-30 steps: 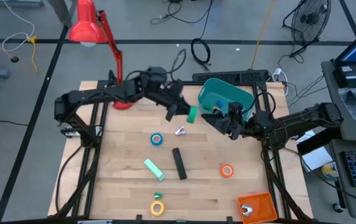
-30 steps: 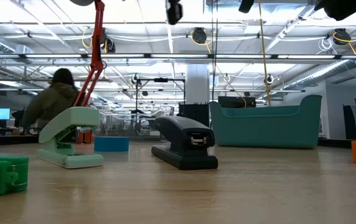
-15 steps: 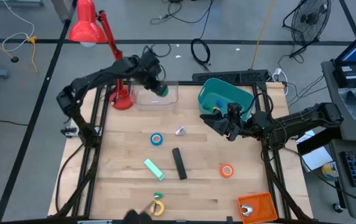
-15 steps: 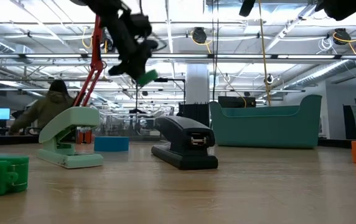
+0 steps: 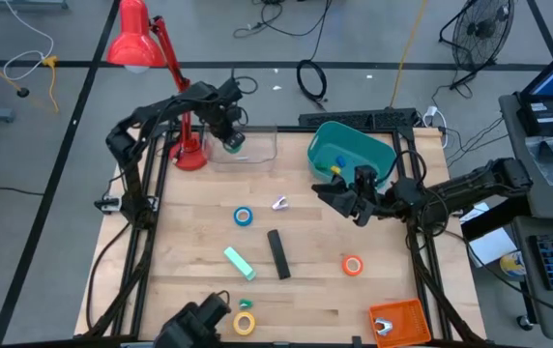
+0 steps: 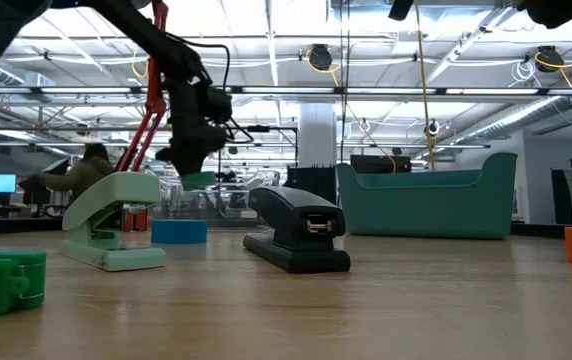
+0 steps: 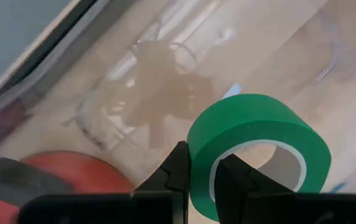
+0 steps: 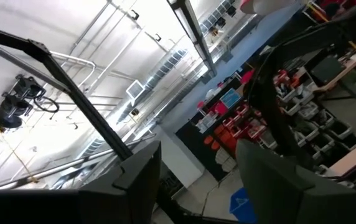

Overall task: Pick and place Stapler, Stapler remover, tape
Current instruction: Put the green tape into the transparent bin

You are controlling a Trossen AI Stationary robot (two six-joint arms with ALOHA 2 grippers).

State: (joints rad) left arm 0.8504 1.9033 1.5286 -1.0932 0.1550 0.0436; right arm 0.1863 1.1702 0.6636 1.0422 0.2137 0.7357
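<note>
The left hand (image 5: 230,138) is clamped on the wall of the green tape roll (image 7: 252,146), holding it in the air above the clear tray (image 5: 257,147) at the counter's (image 5: 189,251) far edge, just beside the red lamp's base (image 5: 189,159). In the low view the roll (image 6: 198,179) hangs well above the counter. The right hand (image 5: 346,200) hovers with its fingers apart and holding nothing, just in front of the teal bin (image 5: 354,147) and near the counter's right side. The black stapler (image 5: 277,253) lies flat mid-counter, with the blue tape roll (image 5: 244,217) near it on the far side, a mint-green stapler (image 5: 240,262) just to its left, the orange tape roll (image 5: 353,265) well apart to the right, and the yellow tape roll (image 5: 245,323) at the near edge. An orange tray (image 5: 398,320) sits at the near right corner. Bare wood lies open between the stapler and the orange roll.
</note>
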